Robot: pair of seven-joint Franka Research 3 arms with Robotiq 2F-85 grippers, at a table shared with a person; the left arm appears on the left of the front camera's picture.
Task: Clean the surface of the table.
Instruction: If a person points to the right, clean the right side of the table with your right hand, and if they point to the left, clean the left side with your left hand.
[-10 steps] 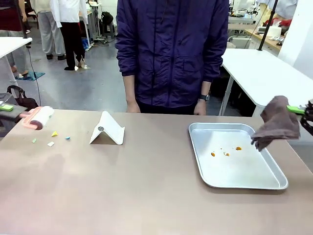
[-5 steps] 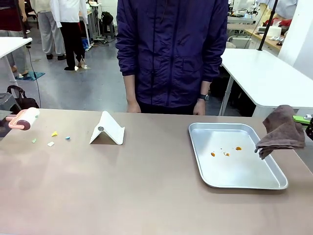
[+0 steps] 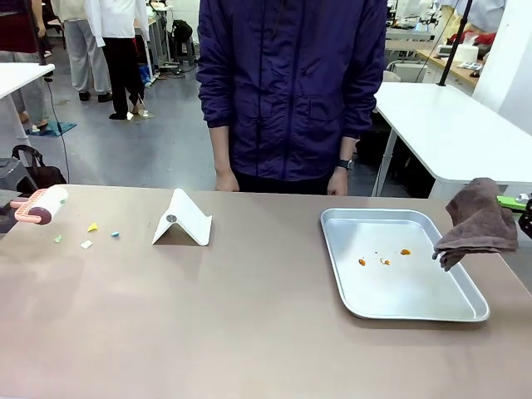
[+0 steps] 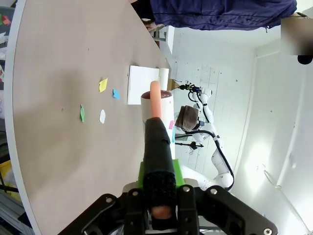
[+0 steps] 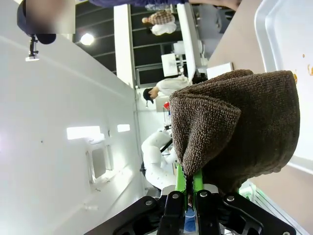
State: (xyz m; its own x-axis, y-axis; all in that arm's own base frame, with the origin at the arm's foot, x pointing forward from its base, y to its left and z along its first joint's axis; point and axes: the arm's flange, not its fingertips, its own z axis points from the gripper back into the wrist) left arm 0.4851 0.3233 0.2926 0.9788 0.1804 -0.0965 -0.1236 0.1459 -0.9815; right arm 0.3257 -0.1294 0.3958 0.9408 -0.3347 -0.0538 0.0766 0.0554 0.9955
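The taupe-brown table (image 3: 249, 324) carries a few small paper scraps (image 3: 91, 227) near its far left. A pink-handled lint roller (image 3: 39, 204) hangs just above the table's left edge. My left gripper (image 4: 157, 128) is shut on its handle, with the white roll (image 4: 157, 104) beyond the fingertips and the scraps (image 4: 102, 85) to the right of it. At the right edge my right gripper (image 3: 522, 206) is shut on a brown cloth (image 3: 480, 223). The cloth (image 5: 239, 127) droops over the green pads, beside the tray's right rim.
A silver metal tray (image 3: 337, 249) with orange crumbs (image 3: 405, 251) lies at the right. A white folded stand (image 3: 183, 221) sits left of centre. A person in a dark blue jacket (image 3: 291, 91) stands at the far edge, hands at their sides. White-topped tables stand behind.
My left gripper drew the lint roller leftward to the table's edge. My right gripper barely moved the cloth, still by the tray's rim.
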